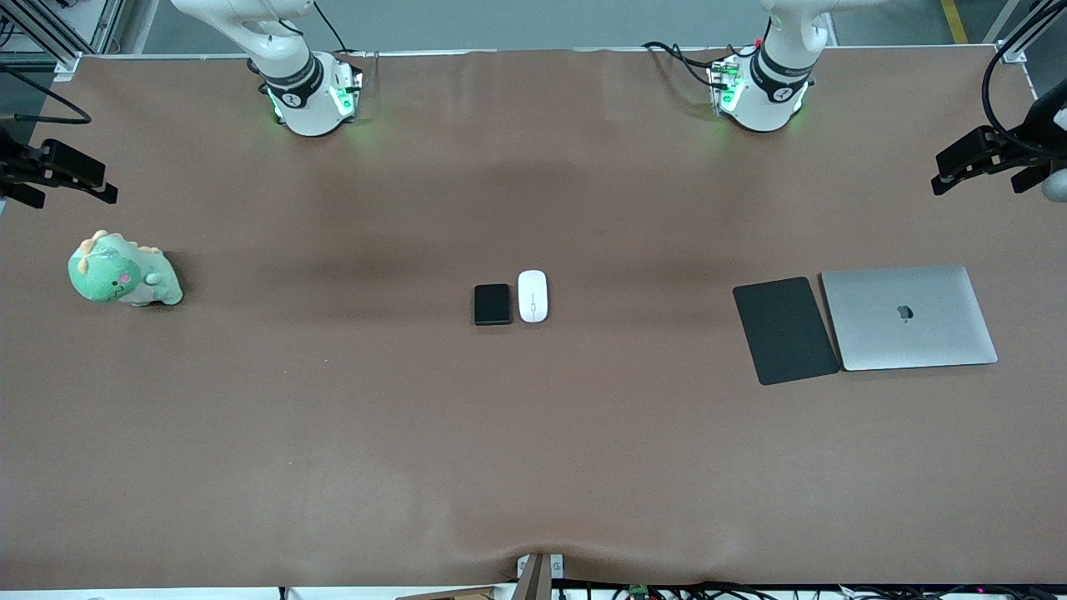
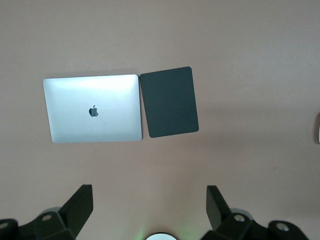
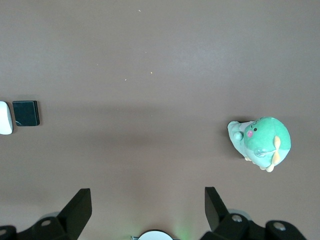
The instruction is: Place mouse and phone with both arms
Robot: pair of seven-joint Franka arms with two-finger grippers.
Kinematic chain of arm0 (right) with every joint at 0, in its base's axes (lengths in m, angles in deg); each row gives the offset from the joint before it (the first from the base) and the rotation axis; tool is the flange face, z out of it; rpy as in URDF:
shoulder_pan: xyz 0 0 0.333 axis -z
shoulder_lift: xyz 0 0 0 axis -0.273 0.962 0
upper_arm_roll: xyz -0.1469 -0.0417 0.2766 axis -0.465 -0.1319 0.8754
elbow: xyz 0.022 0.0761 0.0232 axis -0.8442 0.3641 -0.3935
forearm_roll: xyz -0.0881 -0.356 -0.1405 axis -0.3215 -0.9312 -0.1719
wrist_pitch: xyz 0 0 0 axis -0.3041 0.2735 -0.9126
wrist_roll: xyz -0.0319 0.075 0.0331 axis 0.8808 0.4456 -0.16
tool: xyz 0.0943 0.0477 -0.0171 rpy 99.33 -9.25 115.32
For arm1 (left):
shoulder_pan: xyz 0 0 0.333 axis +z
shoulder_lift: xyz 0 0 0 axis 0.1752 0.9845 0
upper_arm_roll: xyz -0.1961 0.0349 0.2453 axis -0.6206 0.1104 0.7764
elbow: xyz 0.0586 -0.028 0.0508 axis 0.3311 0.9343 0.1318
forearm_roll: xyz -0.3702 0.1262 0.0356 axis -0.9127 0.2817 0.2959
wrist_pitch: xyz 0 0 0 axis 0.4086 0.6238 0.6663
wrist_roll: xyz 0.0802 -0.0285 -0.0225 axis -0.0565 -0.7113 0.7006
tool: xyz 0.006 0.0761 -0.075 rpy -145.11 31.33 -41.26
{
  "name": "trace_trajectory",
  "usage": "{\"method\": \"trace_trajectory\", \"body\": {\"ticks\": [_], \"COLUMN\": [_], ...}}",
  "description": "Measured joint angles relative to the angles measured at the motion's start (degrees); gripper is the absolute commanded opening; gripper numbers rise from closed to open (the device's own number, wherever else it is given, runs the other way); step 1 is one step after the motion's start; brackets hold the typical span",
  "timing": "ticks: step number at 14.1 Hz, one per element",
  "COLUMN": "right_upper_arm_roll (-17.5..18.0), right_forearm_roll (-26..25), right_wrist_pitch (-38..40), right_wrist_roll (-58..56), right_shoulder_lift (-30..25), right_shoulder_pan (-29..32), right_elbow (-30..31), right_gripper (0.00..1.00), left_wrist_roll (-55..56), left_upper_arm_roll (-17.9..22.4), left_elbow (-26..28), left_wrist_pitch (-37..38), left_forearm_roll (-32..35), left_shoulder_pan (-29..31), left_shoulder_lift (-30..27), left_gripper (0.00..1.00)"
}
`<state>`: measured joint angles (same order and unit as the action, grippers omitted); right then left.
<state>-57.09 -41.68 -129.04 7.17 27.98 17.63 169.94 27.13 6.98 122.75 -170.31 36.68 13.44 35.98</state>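
Observation:
The white oval mouse (image 1: 533, 296) lies in the middle of the brown table, with the glossy black phone (image 1: 492, 304) close beside it toward the right arm's end. Both arms are raised, and their bases and grippers show in the front view. My left gripper (image 2: 149, 192) is open and empty high over the table; a sliver of the mouse (image 2: 318, 129) shows at that view's edge. My right gripper (image 3: 147, 195) is open and empty high over the table. The right wrist view shows the phone (image 3: 26, 113) and part of the mouse (image 3: 5, 118).
A matte black mouse pad (image 1: 785, 330) and a closed silver laptop (image 1: 909, 317) lie side by side toward the left arm's end. A green dinosaur plush (image 1: 121, 271) sits toward the right arm's end. My black grippers hang over both table ends.

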Motion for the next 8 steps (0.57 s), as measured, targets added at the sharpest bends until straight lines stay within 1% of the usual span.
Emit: {"method": "trace_trajectory", "body": {"ticks": [5,8], "right_upper_arm_roll": [0.1,0.6], "right_forearm_roll": [0.0,0.3], "right_wrist_pitch": [0.0,0.0], "right_wrist_roll": [0.0,0.0], "right_shoulder_lift": [0.0,0.0], "right_shoulder_pan": [0.0,-0.5], "right_elbow": [0.0,0.0], "right_gripper": [1.00,1.00], "left_wrist_roll": [0.0,0.0], "left_upper_arm_roll": [0.0,-0.3], "left_elbow": [-0.4,-1.2], "left_wrist_pitch": [0.0,0.0], "left_forearm_roll": [0.0,0.0], "left_shoulder_pan": [0.0,-0.6], "left_shoulder_lift": [1.0,3.3], "left_gripper": [1.00,1.00]}}
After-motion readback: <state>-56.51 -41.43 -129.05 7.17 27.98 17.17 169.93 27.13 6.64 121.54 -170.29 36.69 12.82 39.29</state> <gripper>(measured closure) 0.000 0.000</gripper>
